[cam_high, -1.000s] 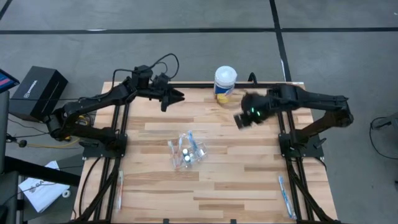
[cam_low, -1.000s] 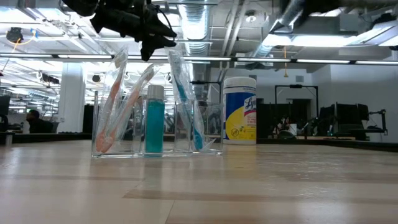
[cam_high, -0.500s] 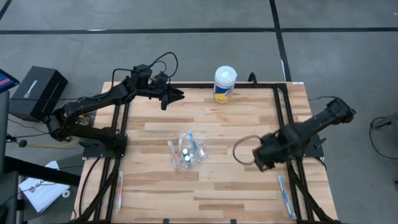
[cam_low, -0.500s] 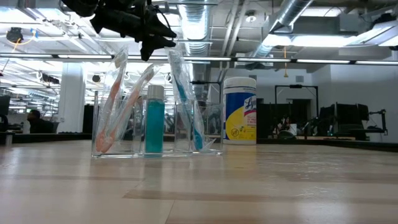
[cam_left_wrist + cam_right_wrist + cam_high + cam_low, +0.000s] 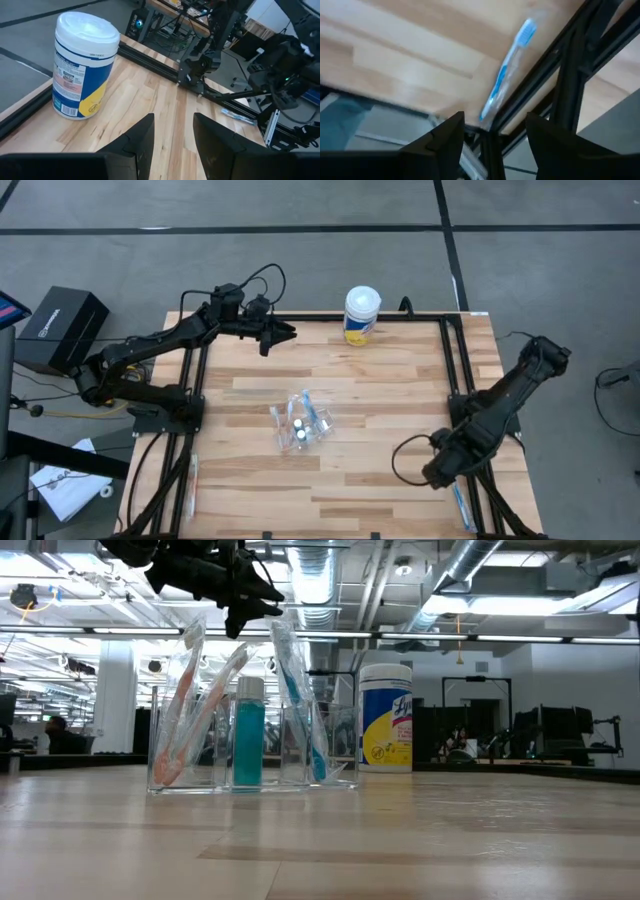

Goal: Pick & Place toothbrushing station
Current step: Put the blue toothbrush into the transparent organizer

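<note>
Fingers of the right gripper (image 5: 432, 475), seen from above, hang low over the table's (image 5: 380, 390) near right corner just beside a wrapped blue toothbrush (image 5: 458, 492), while the left gripper (image 5: 285, 333) waits at the far edge near the wipes canister (image 5: 361, 313), the clear organizer (image 5: 301, 423) well apart between them. From table height the organizer (image 5: 250, 745) holds wrapped toothbrushes and a teal tube, the left gripper (image 5: 262, 598) above it. Both wrist views show parted, empty fingers (image 5: 142, 140) (image 5: 451, 137); the blue toothbrush (image 5: 506, 75) lies just ahead of the right pair.
</note>
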